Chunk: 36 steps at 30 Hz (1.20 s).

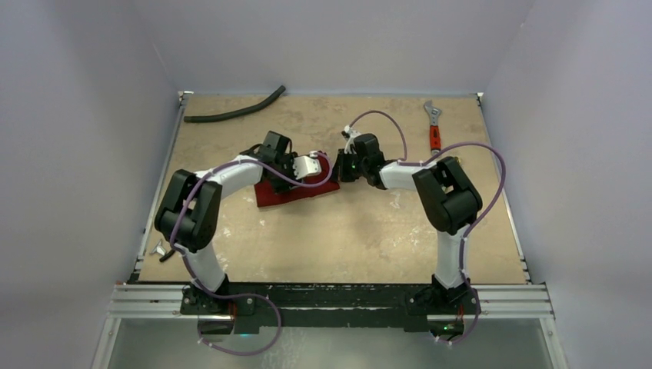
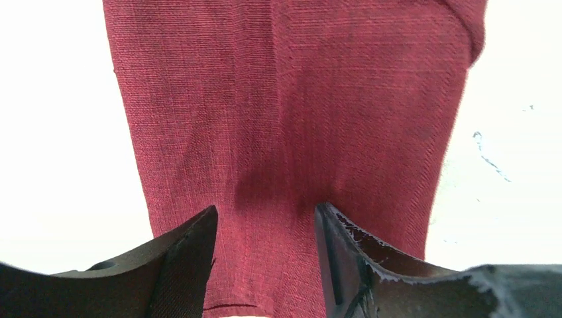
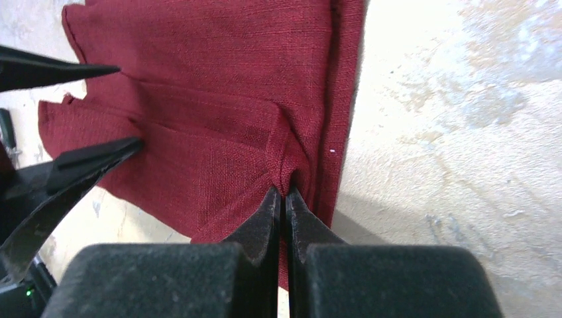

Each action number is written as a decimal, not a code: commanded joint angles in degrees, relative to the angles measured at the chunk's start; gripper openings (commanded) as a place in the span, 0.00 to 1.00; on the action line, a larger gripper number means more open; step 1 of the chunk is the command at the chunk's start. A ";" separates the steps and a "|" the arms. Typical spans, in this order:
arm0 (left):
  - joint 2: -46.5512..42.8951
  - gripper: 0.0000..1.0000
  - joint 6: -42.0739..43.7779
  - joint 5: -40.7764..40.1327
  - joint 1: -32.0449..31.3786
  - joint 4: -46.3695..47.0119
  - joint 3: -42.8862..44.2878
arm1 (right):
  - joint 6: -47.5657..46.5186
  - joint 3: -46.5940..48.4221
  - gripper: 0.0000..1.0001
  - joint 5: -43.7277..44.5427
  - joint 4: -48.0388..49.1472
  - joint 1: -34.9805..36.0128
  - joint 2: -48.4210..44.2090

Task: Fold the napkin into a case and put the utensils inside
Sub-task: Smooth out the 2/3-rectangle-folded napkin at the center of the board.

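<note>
Maroon, coarse-woven cloth, the napkin (image 1: 296,191), is laid folded into a flat strip on the mottled tan table (image 1: 346,231), between the two arms. A puckered ridge of it is pinched by the clenched right gripper (image 3: 283,192). The left gripper (image 2: 265,209) is held partly spread over the flat weave.

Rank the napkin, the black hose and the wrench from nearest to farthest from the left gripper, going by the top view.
1. Napkin, right beneath the left gripper.
2. Hose, back left.
3. Wrench, back right, beyond the other arm.
</note>
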 commanded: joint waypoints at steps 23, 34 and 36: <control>-2.52 0.57 -6.48 9.60 0.29 -1.27 1.11 | -1.08 1.45 0.31 7.99 -3.56 3.37 -0.43; -0.27 0.39 -5.68 5.14 0.94 3.78 -2.93 | -2.03 2.02 0.47 -2.26 -5.61 -1.52 -10.28; -0.48 0.39 -5.64 5.32 0.94 3.69 -3.12 | -2.04 0.86 0.40 -5.58 -4.97 -1.72 -11.79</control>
